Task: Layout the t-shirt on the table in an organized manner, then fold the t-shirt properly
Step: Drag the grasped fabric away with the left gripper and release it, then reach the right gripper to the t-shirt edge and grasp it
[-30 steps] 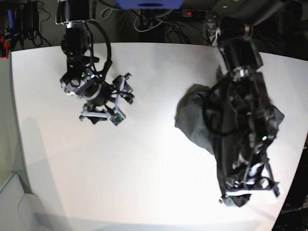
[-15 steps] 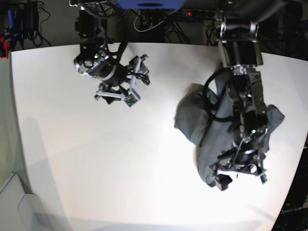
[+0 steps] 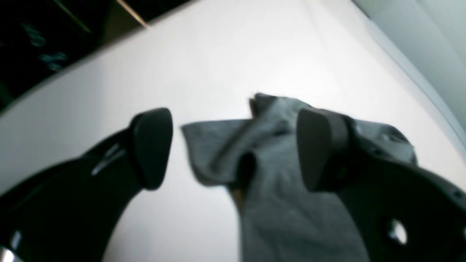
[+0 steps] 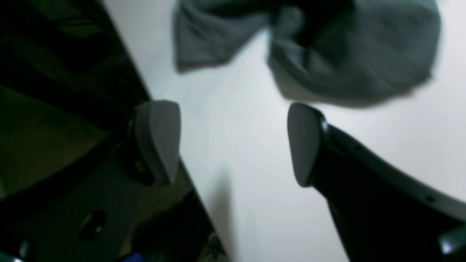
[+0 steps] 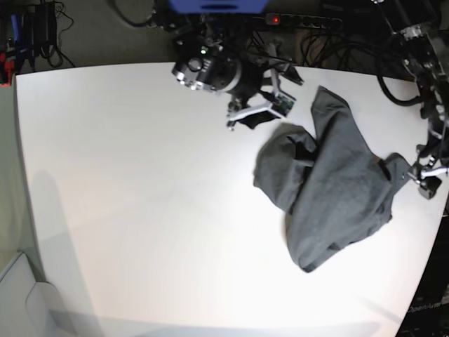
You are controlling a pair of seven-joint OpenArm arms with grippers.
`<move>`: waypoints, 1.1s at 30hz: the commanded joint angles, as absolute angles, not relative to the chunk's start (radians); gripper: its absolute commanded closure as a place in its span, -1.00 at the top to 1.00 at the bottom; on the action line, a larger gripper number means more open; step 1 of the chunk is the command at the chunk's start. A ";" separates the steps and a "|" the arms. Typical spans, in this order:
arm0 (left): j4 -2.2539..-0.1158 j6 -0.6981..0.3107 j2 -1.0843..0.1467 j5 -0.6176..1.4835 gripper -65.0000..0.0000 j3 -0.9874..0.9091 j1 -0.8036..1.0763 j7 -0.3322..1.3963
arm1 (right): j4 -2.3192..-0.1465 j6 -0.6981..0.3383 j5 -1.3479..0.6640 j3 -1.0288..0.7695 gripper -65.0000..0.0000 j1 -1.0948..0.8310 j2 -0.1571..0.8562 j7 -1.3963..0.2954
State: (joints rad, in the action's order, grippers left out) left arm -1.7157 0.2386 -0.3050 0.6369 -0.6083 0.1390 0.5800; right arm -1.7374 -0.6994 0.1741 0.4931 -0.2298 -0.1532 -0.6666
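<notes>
The dark grey t-shirt point(image 5: 330, 186) lies crumpled on the right half of the white table point(image 5: 140, 210), with one part reaching up toward the far edge. My left gripper point(image 5: 426, 181) sits at the shirt's right edge, near the table's right side. In the left wrist view it point(image 3: 233, 149) is open, and rumpled shirt fabric point(image 3: 284, 203) lies just beyond and below its fingers, not pinched. My right gripper point(image 5: 263, 105) hovers near the far edge, just left of the shirt's upper part. The right wrist view shows it point(image 4: 233, 142) open over bare table, the t-shirt point(image 4: 346, 54) ahead of it.
Cables and a power strip point(image 5: 302, 21) crowd the dark area behind the table's far edge. In the right wrist view the table edge point(image 4: 189, 174) runs close by the left finger. A pale grey surface point(image 5: 21, 295) lies off the table's front-left corner.
My left gripper has opened, let the shirt go and pulled back off it to the right edge. The right arm has swung from the left side to the far edge beside the shirt.
</notes>
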 commanded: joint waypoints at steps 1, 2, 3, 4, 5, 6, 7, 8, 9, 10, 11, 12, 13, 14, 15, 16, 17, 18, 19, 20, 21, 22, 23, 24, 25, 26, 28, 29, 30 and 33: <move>-1.744 0.229 -0.325 0.639 0.59 -0.633 0.162 0.562 | -1.735 -0.698 0.163 0.490 0.42 -0.219 -0.157 -0.650; -1.753 0.229 -0.326 0.633 0.59 -0.656 0.189 0.562 | -1.715 -0.698 0.163 0.490 0.42 -0.209 -0.157 -0.650; -1.761 0.229 -0.328 0.628 0.59 -0.682 0.220 0.564 | -1.692 -0.698 0.163 0.490 0.42 -0.200 -0.157 -0.647; -1.759 0.229 -0.331 0.628 0.59 -0.704 0.252 0.562 | -1.669 -0.698 0.162 0.496 0.42 -0.191 -0.157 -0.631; -1.755 0.228 -0.332 0.628 0.59 -0.720 0.272 0.562 | -1.652 -0.698 0.162 0.510 0.42 -0.183 -0.157 -0.615; -1.748 0.228 -0.332 0.628 0.59 -0.736 0.294 0.562 | -1.636 -0.698 0.162 0.533 0.42 -0.176 -0.157 -0.595; -1.745 0.223 -0.332 0.628 0.59 -0.754 0.317 0.562 | -1.627 -0.698 0.162 0.552 0.42 -0.171 -0.157 -0.582; -1.742 0.200 -0.332 0.628 0.59 -0.773 0.341 0.562 | -1.624 -0.698 0.162 0.564 0.42 -0.171 -0.157 -0.573; -1.735 0.168 -0.331 0.628 0.59 -0.788 0.364 0.561 | -1.624 -0.698 0.162 0.573 0.42 -0.171 -0.157 -0.567; -1.732 0.120 -0.326 0.628 0.59 -0.808 0.386 0.561 | -1.623 -0.698 0.162 0.585 0.42 -0.171 -0.157 -0.561; -1.732 0.071 -0.321 0.628 0.59 -0.831 0.404 0.561 | -1.623 -0.698 0.162 0.599 0.42 -0.171 -0.157 -0.558; -1.732 0.027 -0.314 0.628 0.58 -0.854 0.421 0.564 | -1.623 -0.698 0.162 0.613 0.42 -0.171 -0.157 -0.552; -1.732 -0.007 -0.298 0.628 0.55 -0.877 0.432 0.567 | -1.621 -0.698 0.162 0.625 0.42 -0.171 -0.157 -0.549; -1.732 -0.041 -0.282 0.628 0.45 -0.905 0.443 0.567 | -1.621 -0.698 0.162 0.633 0.42 -0.170 -0.157 -0.544; -1.733 -0.067 -0.266 0.628 0.31 -0.934 0.450 0.567 | -1.621 -0.698 0.162 0.634 0.42 -0.163 -0.157 -0.539; -1.733 -0.085 -0.254 0.628 0.14 -0.961 0.458 0.568 | -1.618 -0.698 0.162 0.641 0.42 -0.157 -0.157 -0.539; -1.733 -0.096 -0.245 0.628 -0.05 -0.986 0.464 0.568 | -1.607 -0.698 0.162 0.648 0.42 -0.157 -0.157 -0.539; -1.733 -0.105 -0.236 0.628 -0.27 -1.009 0.472 0.568 | -1.600 -0.698 0.163 0.653 0.42 -0.150 -0.157 -0.539; -1.732 -0.110 -0.231 0.628 -0.46 -1.027 0.481 0.568 | -1.590 -0.698 0.163 0.659 0.42 -0.139 -0.157 -0.539; -1.732 -0.110 -0.228 0.628 -0.64 -1.040 0.487 0.568 | -1.580 -0.698 0.163 0.670 0.42 -0.130 -0.157 -0.539; -1.730 -0.110 -0.228 0.628 -0.83 -1.049 0.493 0.568 | -1.566 -0.698 0.163 0.685 0.42 -0.122 -0.157 -0.539; -1.724 -0.110 -0.229 0.628 -1.00 -1.052 0.495 0.568 | -1.555 -0.693 0.163 0.699 0.42 -0.114 -0.157 -0.539; -1.712 -0.110 -0.234 0.628 -1.00 -1.053 0.495 0.568 | -1.549 -0.680 0.163 0.710 0.42 -0.110 -0.157 -0.539; -1.699 -0.110 -0.236 0.628 -0.98 -1.059 0.495 0.568 | -1.546 -0.671 0.163 0.720 0.42 -0.107 -0.157 -0.539; -1.687 -0.110 -0.236 0.628 -0.92 -1.072 0.495 0.568 | -1.546 -0.664 0.163 0.734 0.42 -0.107 -0.157 -0.539; -1.676 -0.111 -0.237 0.628 -0.90 -1.086 0.495 0.568 | -1.546 -0.664 0.163 0.745 0.42 -0.105 -0.157 -0.539; -1.670 -0.111 -0.249 0.628 -0.90 -1.109 0.490 0.568 | -1.550 -0.664 0.163 0.751 0.42 -0.105 -0.157 -0.539; -1.673 -0.111 -0.262 0.628 -0.90 -1.119 0.490 0.568 | -1.552 -0.664 0.163 0.751 0.42 -0.105 -0.157 -0.539; -1.676 -0.113 -0.274 0.630 -0.89 -1.124 0.490 0.568 | -1.552 -0.664 0.163 0.751 0.42 -0.105 -0.157 -0.539; -1.678 -0.113 -0.329 0.638 -0.89 -1.127 0.492 0.568 | -1.554 -0.664 0.163 0.745 0.42 -0.105 -0.157 -0.539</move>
